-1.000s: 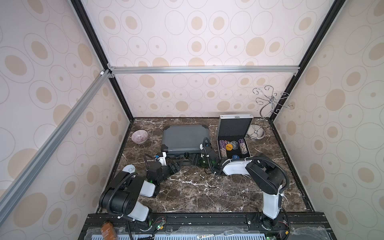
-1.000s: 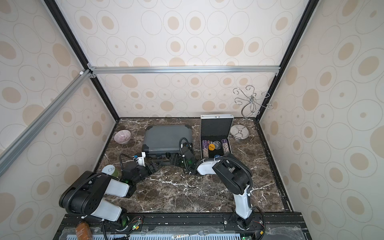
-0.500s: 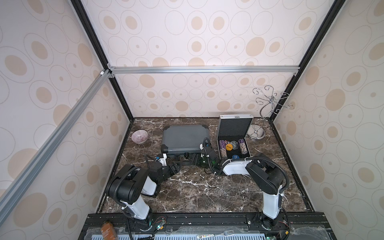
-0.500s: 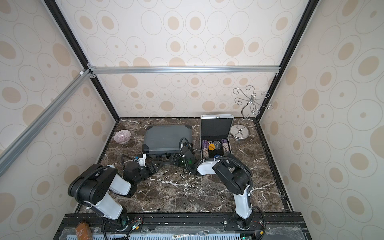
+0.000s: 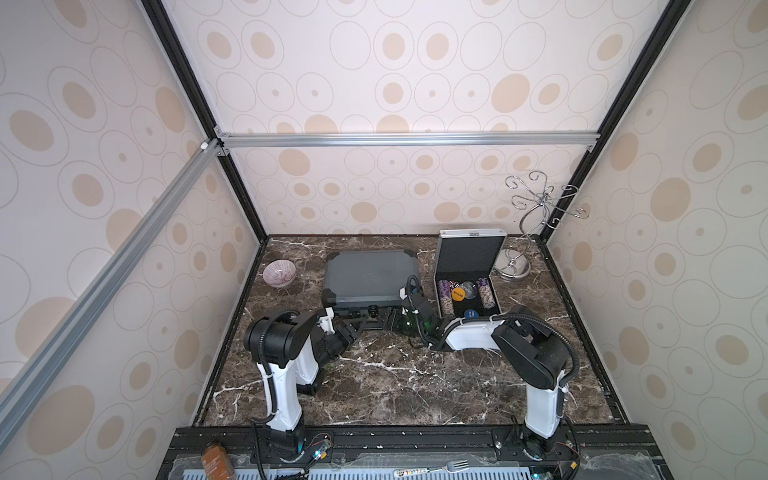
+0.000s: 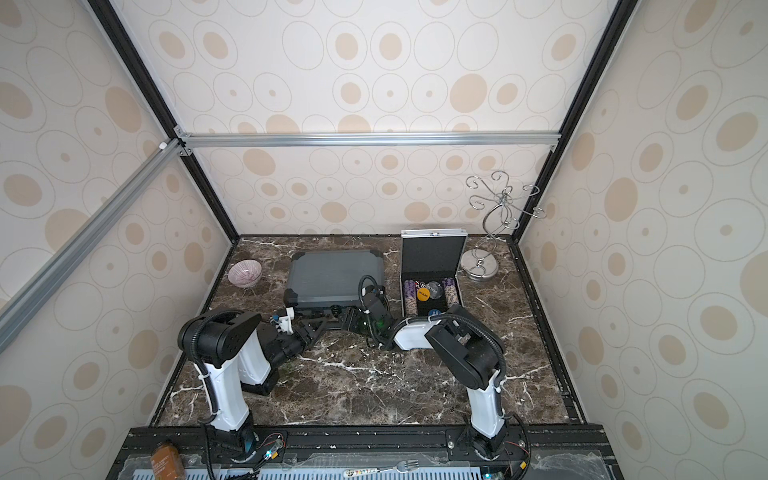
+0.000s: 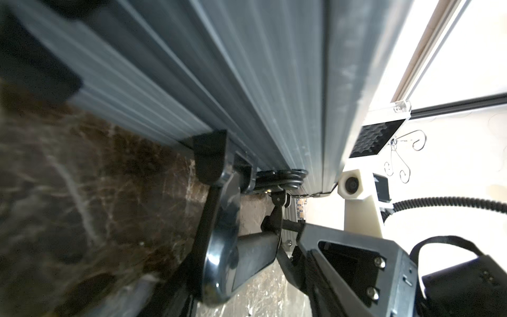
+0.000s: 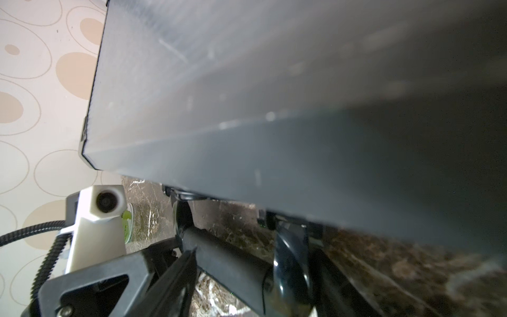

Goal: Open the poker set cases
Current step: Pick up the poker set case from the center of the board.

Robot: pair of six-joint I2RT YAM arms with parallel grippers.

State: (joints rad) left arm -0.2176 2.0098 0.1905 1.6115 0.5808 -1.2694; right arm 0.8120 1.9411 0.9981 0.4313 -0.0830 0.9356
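The dark grey case [image 5: 365, 274] [image 6: 328, 274] lies closed at the back middle of the marble table [image 5: 395, 386]. The smaller silver case [image 5: 469, 253] [image 6: 432, 253] stands open to its right, with chips inside. Both grippers are low at the grey case's front edge. My left gripper [image 5: 360, 325] [image 7: 238, 277] comes from the left and my right gripper [image 5: 388, 320] [image 8: 260, 263] from the right. The black handle [image 7: 252, 252] [image 8: 227, 258] lies between the fingers in each wrist view. The right fingers [image 8: 189, 258] press on it. The left wrist view is blurred and one left finger is hidden.
A pink bowl [image 5: 279, 272] sits at the back left. A chrome hook stand [image 5: 515, 266] is in the back right corner beside the silver case. A brown bottle [image 5: 216, 457] and a fork [image 5: 453, 465] lie on the front rail. Walls enclose three sides.
The left arm's elbow has swung in from the left wall towards the middle and its jaws have narrowed around the handle. The right arm and both cases have not moved.
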